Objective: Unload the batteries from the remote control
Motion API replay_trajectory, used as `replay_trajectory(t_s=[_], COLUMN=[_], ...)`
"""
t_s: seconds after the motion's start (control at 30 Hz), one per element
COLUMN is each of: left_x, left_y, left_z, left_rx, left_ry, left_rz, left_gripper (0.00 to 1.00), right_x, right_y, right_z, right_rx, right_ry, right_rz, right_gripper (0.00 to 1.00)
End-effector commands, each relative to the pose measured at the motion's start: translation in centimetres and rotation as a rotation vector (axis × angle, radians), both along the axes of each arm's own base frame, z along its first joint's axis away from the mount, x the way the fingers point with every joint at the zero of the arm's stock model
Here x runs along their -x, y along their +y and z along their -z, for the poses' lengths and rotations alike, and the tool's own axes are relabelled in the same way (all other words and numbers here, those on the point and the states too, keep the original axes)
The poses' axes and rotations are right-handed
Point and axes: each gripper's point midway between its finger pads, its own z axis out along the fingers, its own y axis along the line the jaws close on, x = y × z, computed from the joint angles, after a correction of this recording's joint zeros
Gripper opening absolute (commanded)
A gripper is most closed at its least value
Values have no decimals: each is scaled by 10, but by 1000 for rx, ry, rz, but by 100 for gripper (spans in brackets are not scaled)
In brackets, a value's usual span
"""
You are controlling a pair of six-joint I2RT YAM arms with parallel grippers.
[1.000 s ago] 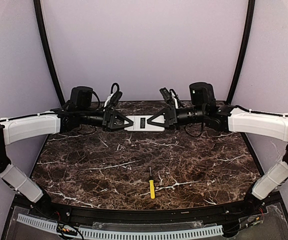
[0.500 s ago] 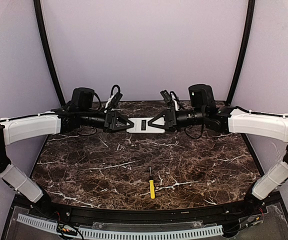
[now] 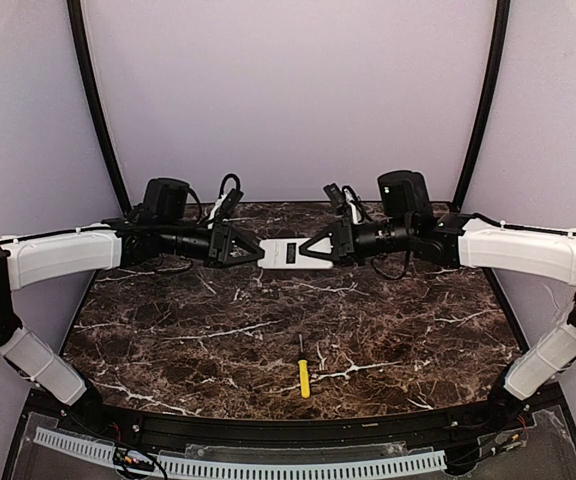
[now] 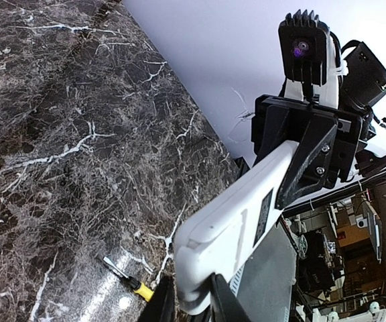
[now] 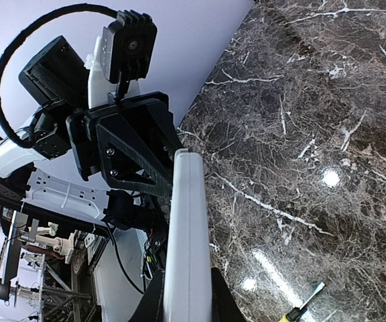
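The white remote control (image 3: 286, 250) is held in the air above the back of the table, between both arms. My left gripper (image 3: 253, 249) is shut on its left end and my right gripper (image 3: 310, 248) is shut on its right end. Its dark rectangular window faces the front in the top view. In the left wrist view the remote (image 4: 236, 228) runs from my fingers to the other gripper. In the right wrist view I see it (image 5: 187, 235) edge-on. No batteries are in view.
A yellow-handled screwdriver (image 3: 303, 368) lies on the dark marble table (image 3: 168, 330) near the front middle. It also shows in the left wrist view (image 4: 129, 280) and the right wrist view (image 5: 301, 307). Purple walls close in the back and sides.
Both grippers have shifted slightly with the remote held between them. The remote has shifted slightly and its window side still faces the same way. The screwdriver has not moved.
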Motion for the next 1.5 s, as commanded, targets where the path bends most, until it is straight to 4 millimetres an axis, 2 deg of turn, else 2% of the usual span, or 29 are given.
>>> replay_trajectory(t_s=[0.0,0.53,0.73,1.03,1.33,1.47], left_x=[2,3,0,-4,-7,-10], left_y=[3,4,1,0,7,26], left_z=[7,5,12,21,42,74], left_rx=[-2,19,37,27,-59,-221], left_ry=[10,11,38,57,59,79], left_rz=[2,5,2,-7,-41,-115], left_gripper=[17,6,1,0,0,0], right_x=[-3,-12,-17,-22,-30,-32], right_y=[-4,-7,-7,-14,-21,-25], right_z=[-7,12,20,45,73,83], right_rx=[-14,48,67,143,215,237], right_ry=[-36,-31,-30,2,20,19], right_rz=[17,64,82,120,156,165], right_gripper=[0,0,0,0,0,0])
